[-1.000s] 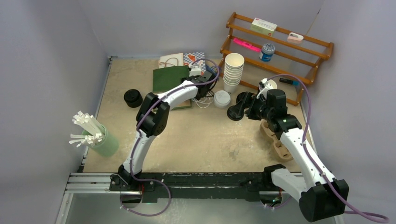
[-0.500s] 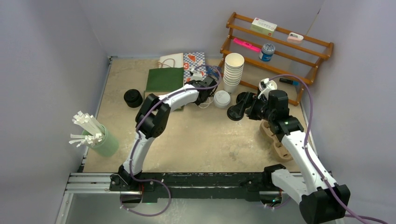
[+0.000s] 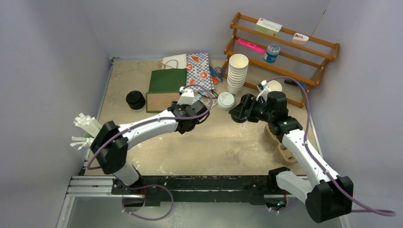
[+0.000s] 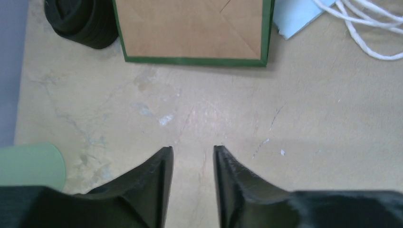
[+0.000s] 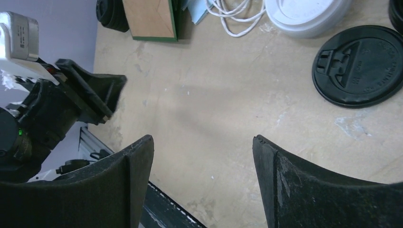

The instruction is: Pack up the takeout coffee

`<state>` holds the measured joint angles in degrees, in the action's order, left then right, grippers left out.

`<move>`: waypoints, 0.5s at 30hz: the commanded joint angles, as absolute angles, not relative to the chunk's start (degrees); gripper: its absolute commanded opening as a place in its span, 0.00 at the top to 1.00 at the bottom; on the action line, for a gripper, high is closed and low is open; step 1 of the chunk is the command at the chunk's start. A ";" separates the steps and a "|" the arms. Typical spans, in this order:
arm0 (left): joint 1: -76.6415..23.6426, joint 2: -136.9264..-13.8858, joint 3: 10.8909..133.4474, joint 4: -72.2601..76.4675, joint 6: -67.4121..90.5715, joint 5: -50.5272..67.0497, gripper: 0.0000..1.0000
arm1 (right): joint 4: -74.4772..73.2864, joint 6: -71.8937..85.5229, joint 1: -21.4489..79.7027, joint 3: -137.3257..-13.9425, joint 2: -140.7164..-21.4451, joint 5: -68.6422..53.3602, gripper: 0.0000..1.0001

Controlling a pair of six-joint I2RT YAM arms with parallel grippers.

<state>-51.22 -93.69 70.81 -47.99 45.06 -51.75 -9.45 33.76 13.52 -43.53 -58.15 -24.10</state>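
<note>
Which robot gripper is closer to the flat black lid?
Right. The right gripper is open just beside the black lid, which lies on the table ahead of it. The left gripper is farther off, facing the green bag's brown bottom.

I am driving a robotics lab cell dressed up as a coffee counter. Plain grey panels (image 3: 47, 57) box in the desk (image 3: 223, 142) on three sides. My left arm (image 3: 142, 129) and right arm (image 3: 302, 149) are bolted to an aluminium rail (image 3: 95, 183) at its near edge, trailing purple cables. The props are café stock: a stack of white paper cups (image 3: 237, 73), a black lid (image 5: 359, 66), a green paper bag (image 3: 166, 88), a mint holder of white stirrers (image 3: 102, 142), and a wooden rack (image 3: 336, 51) of small sundries.
</note>
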 commanded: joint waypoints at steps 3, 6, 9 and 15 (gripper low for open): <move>-50.63 -86.75 60.68 -24.79 28.77 -48.17 0.44 | -4.32 35.57 15.12 -43.74 -58.19 -23.96 0.20; -49.82 -89.65 61.94 -19.66 22.38 -47.30 0.42 | -4.98 35.26 15.15 -44.24 -58.02 -23.24 0.20; -47.25 -97.26 66.66 -19.97 19.66 -45.58 0.38 | -5.71 34.82 15.16 -44.55 -57.69 -22.65 0.20; -44.03 -109.56 75.60 -20.97 17.85 -44.54 0.12 | -7.93 33.05 15.14 -45.53 -56.20 -20.73 0.19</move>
<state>-45.98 -104.97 70.94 -23.09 21.71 -45.58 -7.18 34.72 15.00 -43.48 -58.33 -23.00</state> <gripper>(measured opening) 0.866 0.809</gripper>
